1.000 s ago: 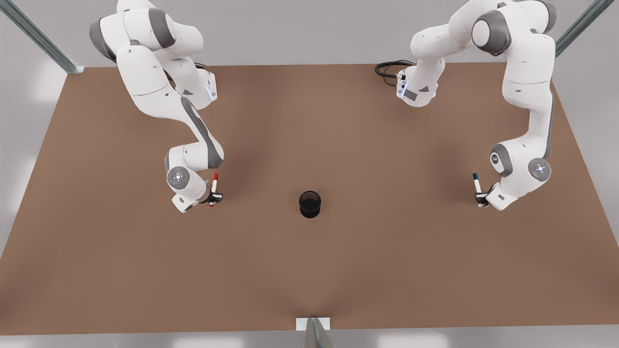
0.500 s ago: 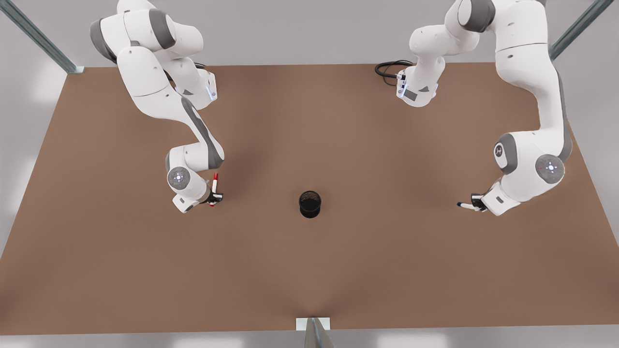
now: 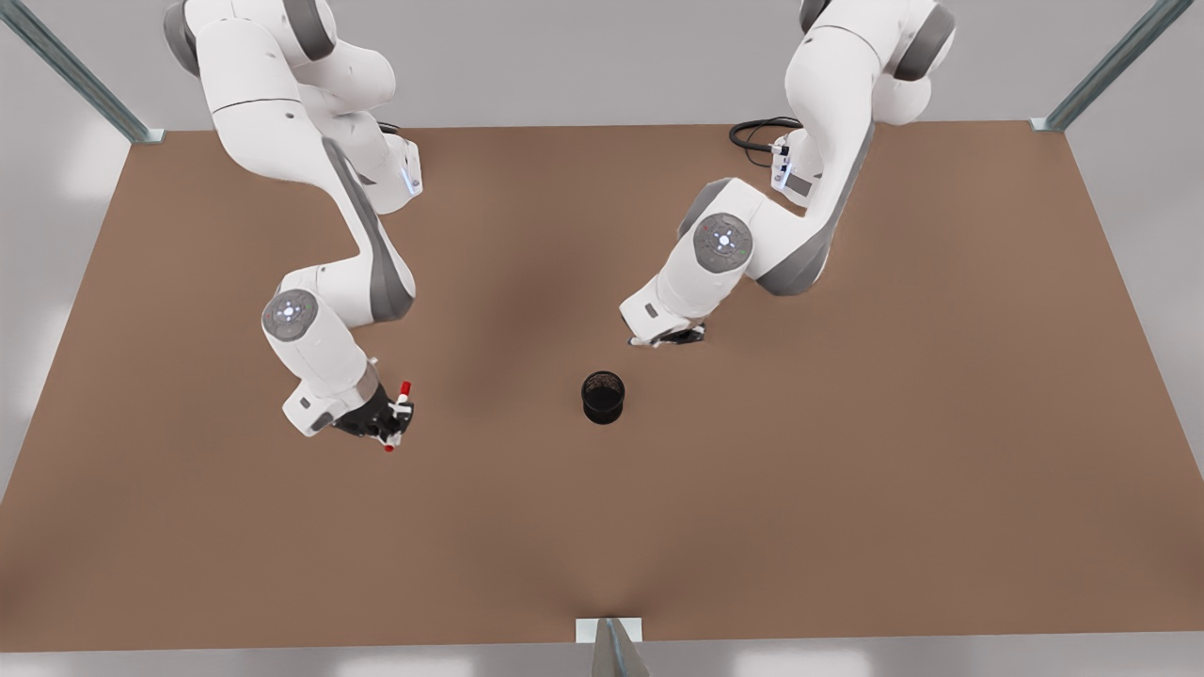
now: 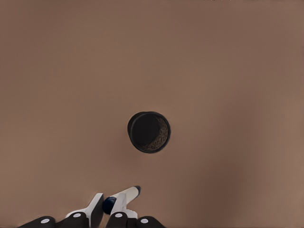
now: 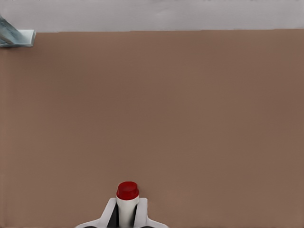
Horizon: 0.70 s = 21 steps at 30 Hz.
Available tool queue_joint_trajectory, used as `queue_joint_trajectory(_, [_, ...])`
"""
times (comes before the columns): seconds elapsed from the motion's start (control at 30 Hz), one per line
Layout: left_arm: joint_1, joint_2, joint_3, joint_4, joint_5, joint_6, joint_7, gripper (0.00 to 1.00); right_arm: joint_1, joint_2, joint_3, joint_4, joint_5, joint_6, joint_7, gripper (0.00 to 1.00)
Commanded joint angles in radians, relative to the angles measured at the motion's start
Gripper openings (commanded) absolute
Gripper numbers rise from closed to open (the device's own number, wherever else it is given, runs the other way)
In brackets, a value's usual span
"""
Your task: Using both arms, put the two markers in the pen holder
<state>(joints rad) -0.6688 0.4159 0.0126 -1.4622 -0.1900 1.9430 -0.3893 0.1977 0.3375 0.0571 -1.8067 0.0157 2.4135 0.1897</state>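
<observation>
The black mesh pen holder [image 3: 603, 397] stands upright in the middle of the brown table; its open mouth also shows in the left wrist view [image 4: 148, 132]. My left gripper [image 4: 107, 207] is shut on the blue-capped marker [image 4: 124, 194], which points toward the holder and stops short of its rim. In the front view this gripper [image 3: 670, 337] hangs just behind the holder, toward the front view's right. My right gripper [image 3: 388, 423] is at the front view's left, shut on the red-capped marker [image 3: 401, 395]. That marker's red cap [image 5: 128, 190] sticks out between the fingers of the right gripper [image 5: 128, 213].
The table [image 3: 847, 489] is bare brown board around the holder. A black cable [image 3: 752, 136] lies at the back edge beside the arm base. Metal frame posts [image 3: 80, 80] rise at the back corners, and a bracket [image 3: 609, 632] sits at the front edge.
The left arm swung with the blue marker from the front view's far right to just behind the pen holder. The right arm shifted slightly forward and leftward, tilting the red marker.
</observation>
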Motion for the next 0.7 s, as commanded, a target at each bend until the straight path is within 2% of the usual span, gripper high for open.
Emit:
queue_joint_trajectory(0.0, [-0.028, 0.023, 0.003, 0.009, -0.022, 0.186, -0.882, 0.21, 0.002, 0.000, 0.010, 0.027, -0.011, -0.059, -0.029, 0.24])
queue_joint_trajectory(0.07, [-0.021, 0.078, 0.026, 0.066, -0.020, 0.215, -0.885, 0.21, 0.003, 0.008, 0.027, 0.089, -0.011, -0.059, -0.029, 0.24])
queue_joint_trajectory(0.33, [-0.061, 0.139, 0.043, 0.056, 0.052, 0.267, -0.870, 0.21, -0.003, 0.058, 0.155, 0.202, -0.007, -0.040, -0.012, 0.24])
queue_joint_trajectory(0.5, [-0.074, 0.156, 0.043, 0.049, 0.072, 0.208, -0.841, 0.21, 0.042, 0.106, 0.199, 0.254, -0.007, 0.039, 0.047, 0.24])
queue_joint_trajectory(0.67, [-0.069, 0.155, 0.046, 0.048, 0.092, 0.162, -0.818, 0.21, 0.075, 0.123, 0.202, 0.264, -0.010, 0.076, 0.074, 0.24])
